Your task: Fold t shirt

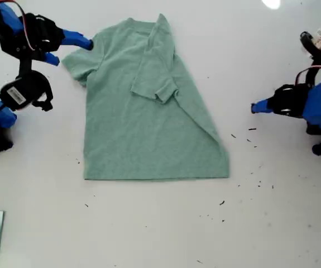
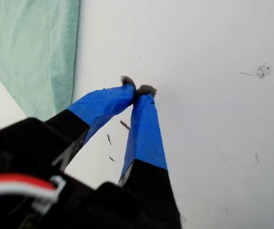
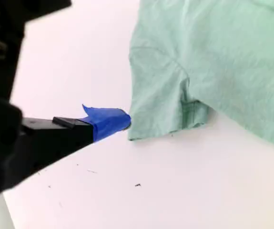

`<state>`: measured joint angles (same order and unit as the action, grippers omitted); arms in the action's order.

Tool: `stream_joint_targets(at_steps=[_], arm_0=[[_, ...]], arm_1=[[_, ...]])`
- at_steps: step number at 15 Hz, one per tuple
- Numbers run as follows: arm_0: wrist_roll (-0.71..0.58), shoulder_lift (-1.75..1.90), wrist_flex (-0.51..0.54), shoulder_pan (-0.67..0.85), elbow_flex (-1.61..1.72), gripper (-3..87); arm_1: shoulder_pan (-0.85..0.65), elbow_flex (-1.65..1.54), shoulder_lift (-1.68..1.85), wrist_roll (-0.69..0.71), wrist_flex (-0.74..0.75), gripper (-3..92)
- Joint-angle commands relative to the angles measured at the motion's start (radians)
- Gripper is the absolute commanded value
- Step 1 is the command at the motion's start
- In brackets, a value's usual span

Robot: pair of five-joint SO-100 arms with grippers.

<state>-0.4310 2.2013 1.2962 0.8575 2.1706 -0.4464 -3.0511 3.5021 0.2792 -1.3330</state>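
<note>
On the white table (image 1: 149, 234) the t shirt (image 1: 149, 123) lies flat near the middle of the exterior view, collar toward the top of that view and hem toward the bottom. My second gripper (image 3: 122, 121) sits at the exterior view's upper left (image 1: 85, 42), its blue-taped tip just beside the edge of the sleeve that sticks out on that side; in the second wrist view the tip is a hair short of the sleeve hem, and I cannot tell whether it touches. Only one taped finger shows there, so I cannot tell whether those jaws are apart or together. My first gripper (image 2: 137, 89) is on the exterior view's right (image 1: 256, 108), well apart from the shirt, over bare table. Its two blue fingers (image 2: 146, 129) meet at their fuzzy grey tips with nothing between them. In the first wrist view only a corner of the cloth shows, off to one side of the fingers.

The shirt is pale sage green, heathered, plain. The side on the exterior view's right has been folded in over the body: that sleeve lies across the chest, and the folded edge runs as a slanting line down to the hem corner. The hem is straight and fairly smooth. Small dark specks (image 1: 252, 137) dot the table near the first gripper.
</note>
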Motion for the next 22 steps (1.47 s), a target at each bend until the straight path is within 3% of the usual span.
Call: stream_joint_targets(at_steps=[1,4,7,8,10,14,22], arm_0=[[0.008,-0.012,-0.13,0.069,0.127,38.0],[-0.017,-0.117,-0.314,0.164,0.29,37.4],[-0.048,-0.296,-0.436,0.193,0.282,35.5],[-0.064,-0.365,-0.46,0.196,0.261,31.4],[-0.103,-0.508,-0.472,0.19,0.187,10.3],[-0.15,-0.629,-0.417,0.144,0.009,-0.2],[-0.179,-0.209,-0.19,-0.006,-0.376,-0.2]], arm_1=[[0.003,-0.06,0.005,0.017,0.008,2.6],[0.005,-0.06,0.005,0.018,0.008,2.6],[0.005,-0.06,0.005,0.023,0.008,2.6],[0.006,-0.06,0.005,0.021,0.008,2.6],[0.006,-0.06,0.005,0.021,0.008,2.6],[0.003,-0.06,0.005,0.023,0.008,2.6],[0.003,-0.06,0.005,0.014,0.008,2.6]])
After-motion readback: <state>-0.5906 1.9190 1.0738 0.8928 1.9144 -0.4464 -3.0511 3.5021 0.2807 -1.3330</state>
